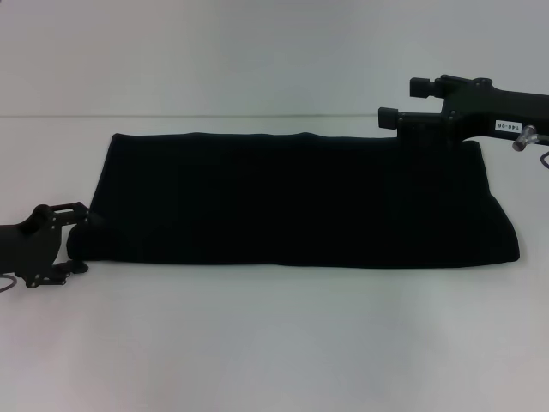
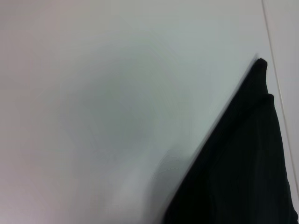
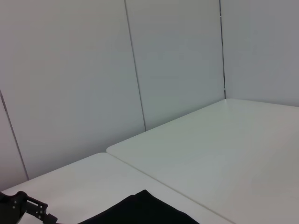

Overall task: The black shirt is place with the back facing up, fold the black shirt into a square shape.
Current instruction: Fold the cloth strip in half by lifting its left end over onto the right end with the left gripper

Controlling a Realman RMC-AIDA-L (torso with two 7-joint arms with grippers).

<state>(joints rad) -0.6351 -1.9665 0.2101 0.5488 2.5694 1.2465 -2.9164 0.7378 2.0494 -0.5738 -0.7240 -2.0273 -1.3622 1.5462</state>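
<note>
Head view | black shirt (image 1: 292, 202) between claws | left claw (image 1: 79, 240) possibly gripping corner | right claw (image 1: 396, 103) open

Left gripper (image 1: 79, 240): low at near left, arm entering from the left edge, fingers pointing right with tips parted; right gripper (image 1: 396, 101): raised at far right, arm reaching in from the right edge, level, its two fingers pointing left and spread apart.

Head overview — wrists near black shirt (image 1: 292, 202)
</note>
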